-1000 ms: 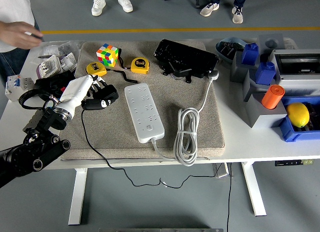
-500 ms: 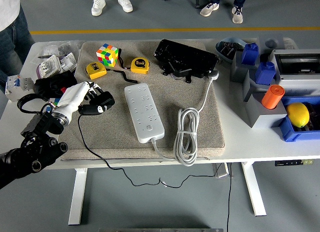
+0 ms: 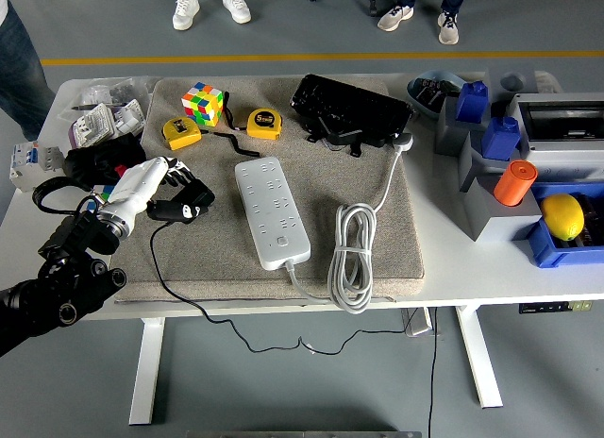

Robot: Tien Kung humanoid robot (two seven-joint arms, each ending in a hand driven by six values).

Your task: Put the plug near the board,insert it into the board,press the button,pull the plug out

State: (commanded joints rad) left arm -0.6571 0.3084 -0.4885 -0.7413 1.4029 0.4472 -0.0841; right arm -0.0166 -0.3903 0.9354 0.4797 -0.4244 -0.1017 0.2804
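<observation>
The white power strip [image 3: 272, 211] lies lengthwise in the middle of the grey mat [image 3: 217, 259], its button [image 3: 284, 242] near the front end. Its white cord is coiled to the right [image 3: 351, 254]. My left hand [image 3: 168, 185] is over the mat's left part, a hand's width left of the strip. Its fingers are curled on the black plug [image 3: 186, 208], which is low over the mat. The plug's thin black cable [image 3: 160, 268] trails off the table's front edge. My right arm is out of view.
At the mat's far side are a Rubik's cube [image 3: 202, 103], two yellow tape measures [image 3: 181, 129] [image 3: 265, 124] and a black device [image 3: 349, 110]. Blue bins, an orange cylinder [image 3: 514, 182] and a yellow fruit [image 3: 562, 216] stand at the right. A person [image 3: 19, 51] stands at the far left.
My left hand has stayed in about the same place with the plug, left of the strip. The person's hand has left the table's far left corner.
</observation>
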